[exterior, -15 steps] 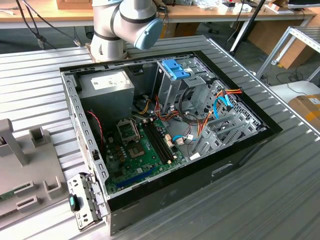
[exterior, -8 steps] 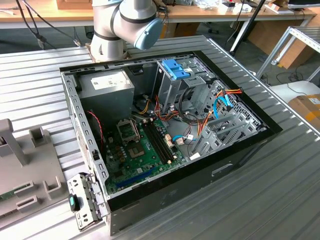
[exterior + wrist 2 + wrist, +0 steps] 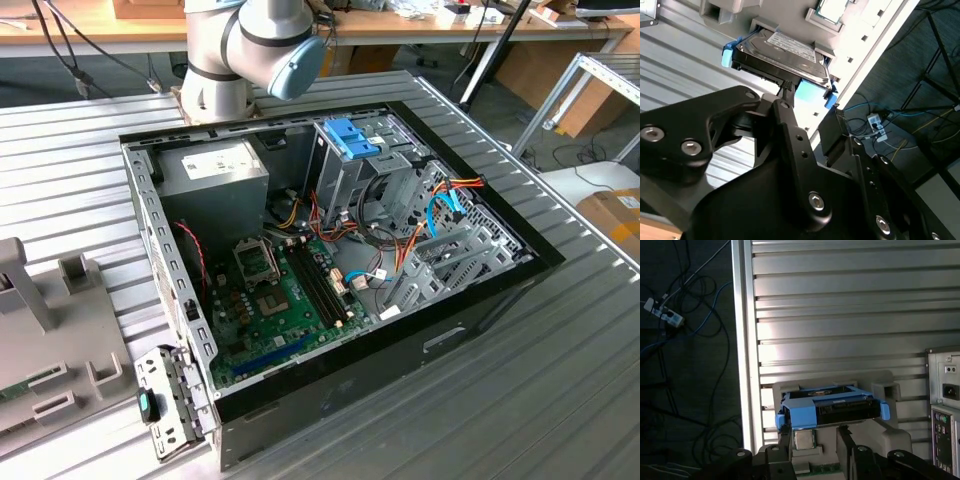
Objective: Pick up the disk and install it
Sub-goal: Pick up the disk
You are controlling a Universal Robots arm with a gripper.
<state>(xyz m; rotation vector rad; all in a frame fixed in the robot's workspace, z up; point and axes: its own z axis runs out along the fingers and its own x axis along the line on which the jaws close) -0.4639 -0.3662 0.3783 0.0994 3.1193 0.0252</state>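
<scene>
Two parted jaws of the gripper [image 3: 814, 433] stand empty beside the disk [image 3: 840, 410]; we see its underside hidden by a grey cradle [image 3: 894, 434].

In the exterior view the robot arm [image 3: 250, 50], at 12 o'clock from the computer case [image 3: 400, 330], is cut off by the picture's edge. So is the grey holder [image 3: 90, 330] at 9 o'clock. In the second wrist view a fingertip [image 3: 810, 100] hides a small bit of the near edge of the disk [image 3: 785, 50].
</scene>
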